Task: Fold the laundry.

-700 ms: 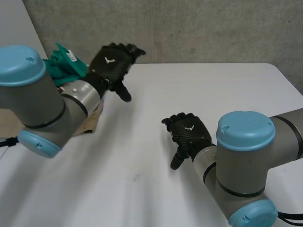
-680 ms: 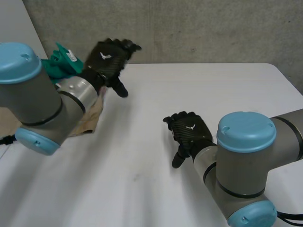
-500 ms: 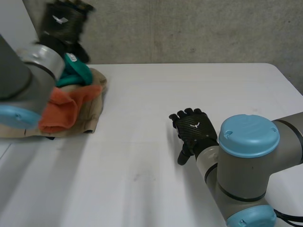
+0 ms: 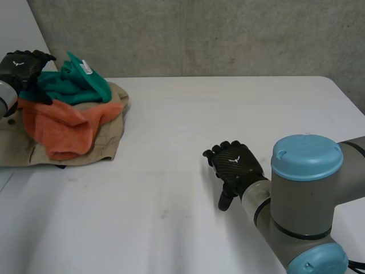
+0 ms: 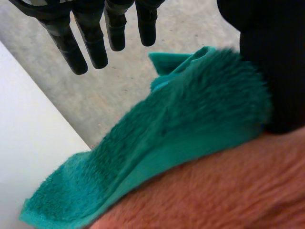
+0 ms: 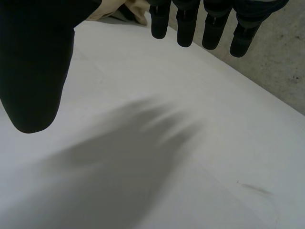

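Swung leftward, the black left hand [image 4: 21, 64] is being brought, fingers spread, to the fluffy teal towel [image 4: 77, 83] atop the far-left pile [image 4: 63, 128], likely for grasping, while the right hand [image 4: 235, 164] is being held open.

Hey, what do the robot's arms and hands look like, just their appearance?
The right arm is a thick grey cylinder topped by a round light-blue cap. The left hand and the right hand are black machine hands, each with a small white mark on its back.

Laundry pile [image 4: 68, 123] lies at the table [image 4: 228, 114] far-left corner.
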